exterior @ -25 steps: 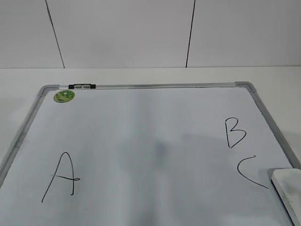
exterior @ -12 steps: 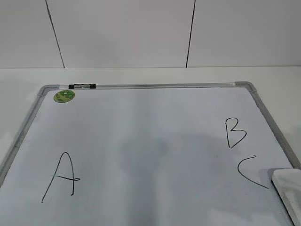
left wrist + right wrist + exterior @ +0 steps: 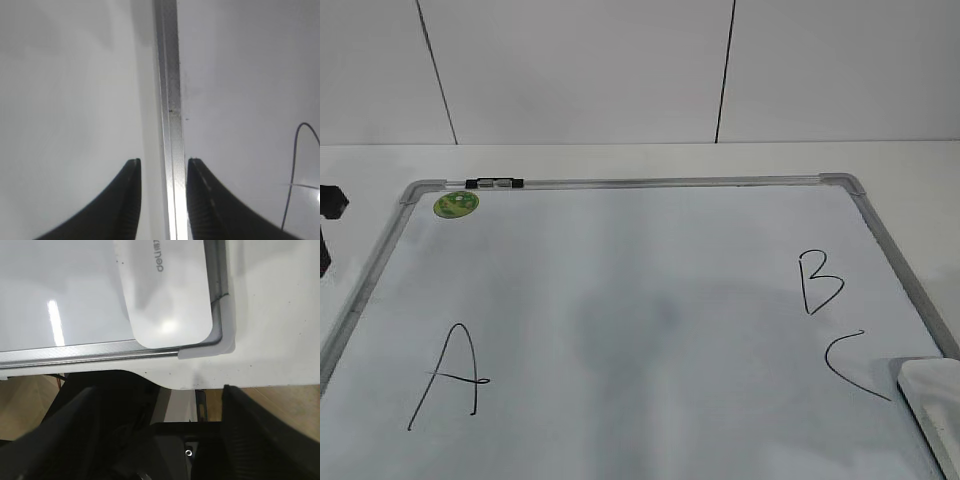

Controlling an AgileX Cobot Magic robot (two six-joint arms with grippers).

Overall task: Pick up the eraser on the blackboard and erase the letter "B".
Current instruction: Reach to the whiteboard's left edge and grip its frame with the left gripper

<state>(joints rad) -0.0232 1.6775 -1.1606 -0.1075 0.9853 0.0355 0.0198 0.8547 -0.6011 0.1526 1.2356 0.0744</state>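
The blackboard [image 3: 620,260] lies flat on the white table. The letter "B" [image 3: 817,282] is drawn near its right edge. The white eraser [image 3: 932,400] lies on the board's near right corner, below a "C" [image 3: 850,365]. In the right wrist view the eraser [image 3: 165,290] sits in the board's corner, and my right gripper [image 3: 157,395] is open and empty, hovering off the table's edge short of it. My left gripper [image 3: 163,162] is open and empty, its fingers either side of the board's left frame rail [image 3: 170,100]. It shows as a dark shape at the far left of the exterior view [image 3: 328,215].
A larger "A" [image 3: 450,375] is drawn at the board's left; one of its strokes [image 3: 292,165] shows in the left wrist view. A green round magnet [image 3: 456,204] and a small black clip [image 3: 495,183] sit at the board's far left corner. A white wall stands behind.
My left gripper has come into the exterior view at the far left edge. The eraser and letters have not moved.
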